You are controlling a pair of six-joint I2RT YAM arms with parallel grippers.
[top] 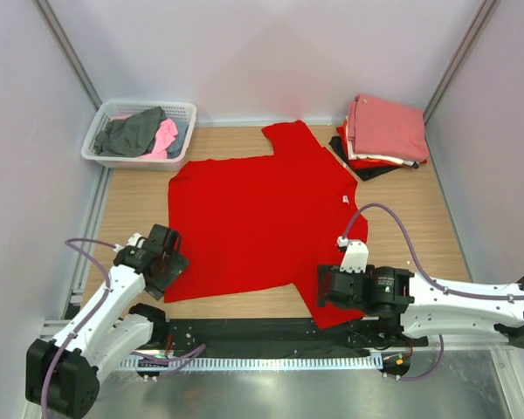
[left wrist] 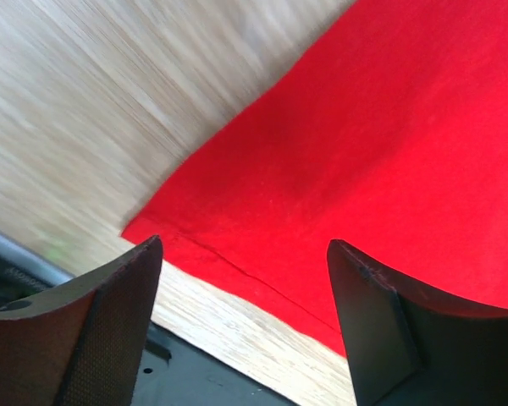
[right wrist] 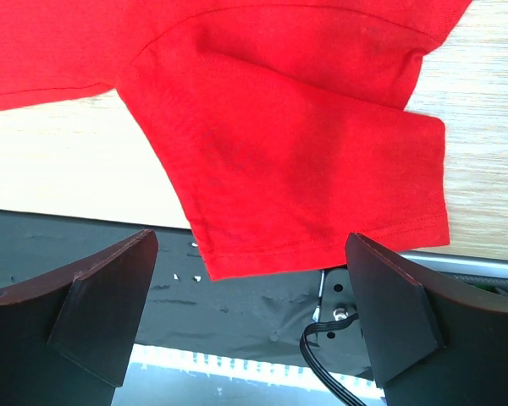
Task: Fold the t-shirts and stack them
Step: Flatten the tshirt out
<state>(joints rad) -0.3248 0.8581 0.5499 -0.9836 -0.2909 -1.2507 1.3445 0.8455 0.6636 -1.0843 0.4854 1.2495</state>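
Observation:
A bright red t-shirt [top: 262, 214] lies spread flat on the wooden table, its small white neck label [top: 345, 200] at the right. My left gripper [top: 168, 255] hovers at the shirt's near left corner. In the left wrist view that gripper [left wrist: 245, 244] is open, with the hem corner [left wrist: 178, 233] just beyond its fingertips and nothing between them. My right gripper [top: 323, 286] sits over the near sleeve. In the right wrist view it [right wrist: 251, 237] is open, and the sleeve [right wrist: 305, 169] ends just ahead of the fingers, hanging over the black strip.
A stack of folded t-shirts [top: 384, 131], salmon-pink on top, sits at the back right. A white lattice basket [top: 185, 112] at the back left holds grey and pink tees [top: 140, 133]. A black strip [top: 244, 332] runs along the table's near edge.

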